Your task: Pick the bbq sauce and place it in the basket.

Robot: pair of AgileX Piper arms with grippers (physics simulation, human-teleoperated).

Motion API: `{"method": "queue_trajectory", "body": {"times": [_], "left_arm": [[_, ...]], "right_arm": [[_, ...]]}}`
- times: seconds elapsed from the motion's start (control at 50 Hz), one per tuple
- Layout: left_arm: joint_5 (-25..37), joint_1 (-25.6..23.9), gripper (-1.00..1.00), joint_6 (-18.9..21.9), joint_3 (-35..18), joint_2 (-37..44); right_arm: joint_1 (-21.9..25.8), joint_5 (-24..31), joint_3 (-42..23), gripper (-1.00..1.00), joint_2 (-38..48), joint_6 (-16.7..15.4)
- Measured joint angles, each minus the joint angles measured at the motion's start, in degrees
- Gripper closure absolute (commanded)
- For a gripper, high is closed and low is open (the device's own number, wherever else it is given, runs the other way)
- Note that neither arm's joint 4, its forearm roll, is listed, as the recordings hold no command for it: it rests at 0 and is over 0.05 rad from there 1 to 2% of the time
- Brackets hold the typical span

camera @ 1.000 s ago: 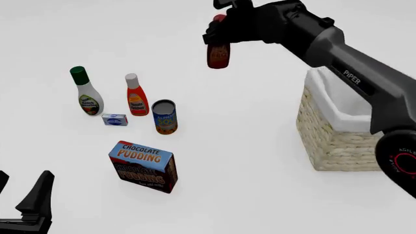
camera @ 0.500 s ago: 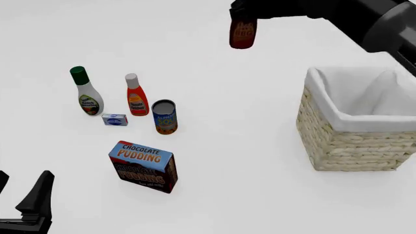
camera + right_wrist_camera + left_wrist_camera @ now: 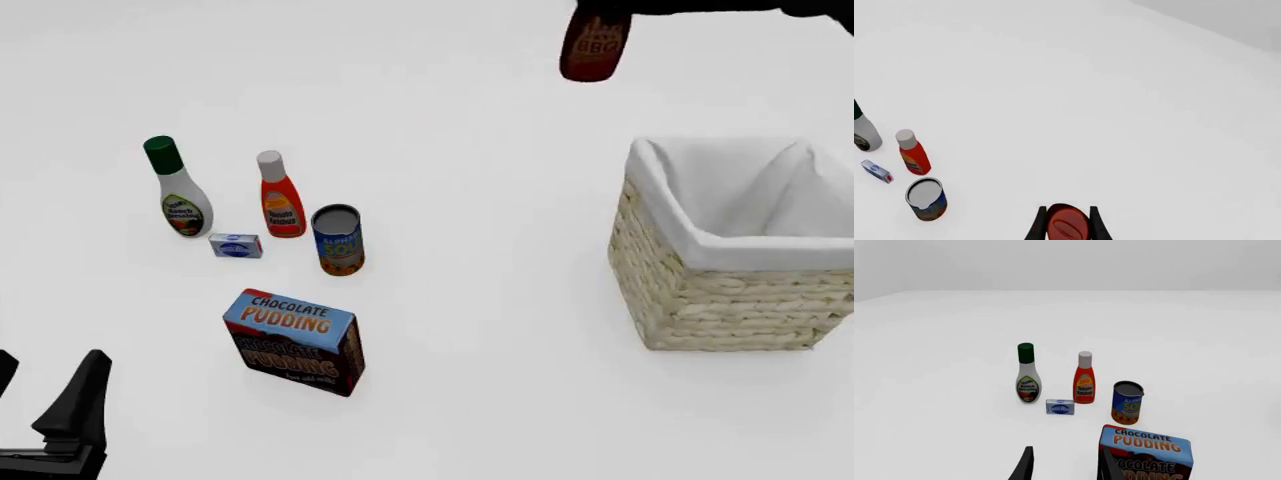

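The bbq sauce (image 3: 593,48), a dark maroon bottle with an orange-yellow label, hangs high in the air at the top of the front view, left of and beyond the basket (image 3: 721,300). My right gripper (image 3: 1065,225) is shut on its red cap (image 3: 1067,227), with a finger on each side. In the front view that gripper is almost cut off by the top edge. The wicker basket with white lining stands at the right, with nothing showing inside it. My left gripper (image 3: 40,395) is open and empty at the near left corner; it also shows in the left wrist view (image 3: 1067,467).
At left stand a white bottle with a green cap (image 3: 178,190), an orange-red bottle with a white cap (image 3: 279,197), a can (image 3: 339,240) and a small blue box (image 3: 235,245). A chocolate pudding box (image 3: 295,342) lies nearer.
My right arm has carried the bbq sauce to the right and slightly up, toward the basket's side, and has mostly left the front view. The left arm has not moved.
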Motion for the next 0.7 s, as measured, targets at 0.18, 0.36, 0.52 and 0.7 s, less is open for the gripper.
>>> {"method": "queue_trajectory", "body": {"times": [0.18, 0.36, 0.52, 0.7], "left_arm": [[0.00, 0.00, -1.00, 0.00, 0.00, 0.00], [0.00, 0.00, -1.00, 0.00, 0.00, 0.00], [0.00, 0.00, -1.00, 0.00, 0.00, 0.00], [0.00, 0.00, -1.00, 0.00, 0.00, 0.00]], "right_arm": [[-4.07, 0.74, 3.58, 1.00, -4.90, -0.75], [-8.06, 1.40, 6.79, 1.00, -9.36, -1.14], [-11.52, 1.51, 9.80, 1.00, -12.71, -1.30], [-15.35, 1.05, 12.65, 1.00, -15.20, -1.40]]}}
